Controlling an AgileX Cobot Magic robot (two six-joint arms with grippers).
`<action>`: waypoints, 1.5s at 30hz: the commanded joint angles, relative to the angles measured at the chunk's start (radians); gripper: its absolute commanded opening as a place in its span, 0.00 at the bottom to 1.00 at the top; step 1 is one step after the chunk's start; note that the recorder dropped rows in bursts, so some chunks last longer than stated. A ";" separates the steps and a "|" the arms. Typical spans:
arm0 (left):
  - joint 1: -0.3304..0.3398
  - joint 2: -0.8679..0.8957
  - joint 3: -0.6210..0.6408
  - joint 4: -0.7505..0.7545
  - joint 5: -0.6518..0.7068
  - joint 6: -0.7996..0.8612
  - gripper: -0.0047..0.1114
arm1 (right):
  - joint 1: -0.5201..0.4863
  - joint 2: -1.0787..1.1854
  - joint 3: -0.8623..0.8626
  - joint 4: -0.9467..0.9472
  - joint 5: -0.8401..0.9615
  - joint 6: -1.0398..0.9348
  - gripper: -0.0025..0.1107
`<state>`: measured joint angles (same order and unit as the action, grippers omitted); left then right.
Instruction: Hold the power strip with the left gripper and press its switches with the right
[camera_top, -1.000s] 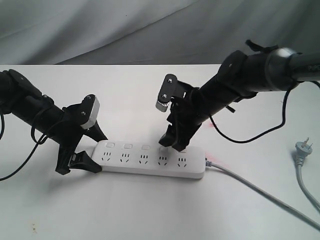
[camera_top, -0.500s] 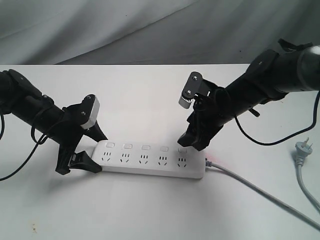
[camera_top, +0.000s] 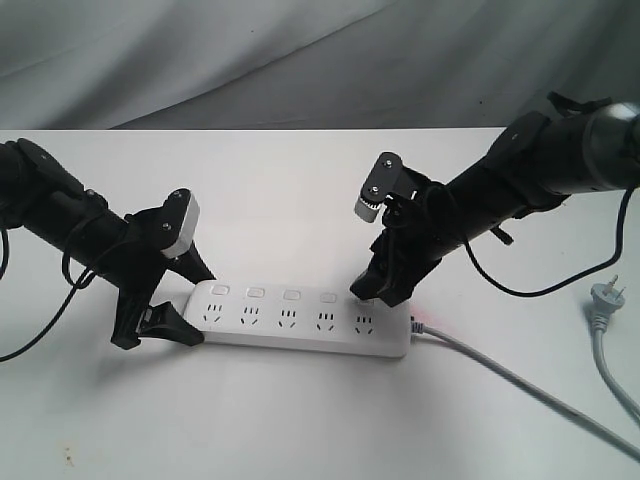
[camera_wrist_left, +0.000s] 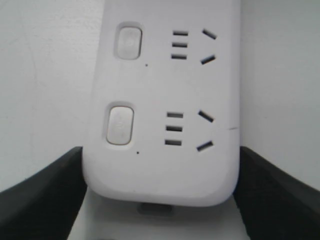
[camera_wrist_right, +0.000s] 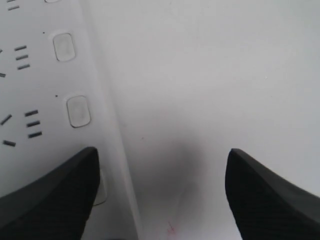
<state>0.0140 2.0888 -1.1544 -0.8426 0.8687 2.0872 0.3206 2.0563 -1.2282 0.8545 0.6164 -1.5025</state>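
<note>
The white power strip (camera_top: 300, 322) lies flat on the table, its grey cable (camera_top: 520, 385) leaving the right end. My left gripper (camera_top: 193, 305) is shut on the strip's left end; in the left wrist view the black jaws press both long sides of the strip (camera_wrist_left: 160, 100). Switches (camera_top: 291, 295) run along the far edge, and two show close up (camera_wrist_left: 120, 125). My right gripper (camera_top: 378, 292) stands open, tilted down over the strip's right end. One of its fingers (camera_wrist_right: 55, 195) rests on the last switch (camera_wrist_right: 101, 189), mostly covering it; the other finger hangs over bare table.
A loose grey plug (camera_top: 605, 294) with its own cable lies at the right edge of the white table (camera_top: 300, 430). Grey cloth (camera_top: 250, 60) hangs behind the table's far edge.
My right gripper has moved right from the fourth switch to the last one, then dipped slightly onto it. The left gripper and the strip have not moved.
</note>
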 joint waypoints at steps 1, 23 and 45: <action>-0.007 -0.005 -0.003 -0.008 -0.003 0.007 0.04 | -0.003 0.007 0.005 -0.028 -0.001 -0.009 0.60; -0.007 -0.005 -0.003 -0.008 -0.003 0.007 0.04 | 0.008 -0.106 0.042 0.027 -0.079 0.035 0.60; -0.007 -0.005 -0.003 -0.008 -0.003 0.007 0.04 | -0.165 -0.950 -0.049 -0.006 -0.247 0.442 0.59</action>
<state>0.0140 2.0888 -1.1544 -0.8433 0.8687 2.0872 0.1599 1.1539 -1.2774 0.8699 0.3485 -1.0766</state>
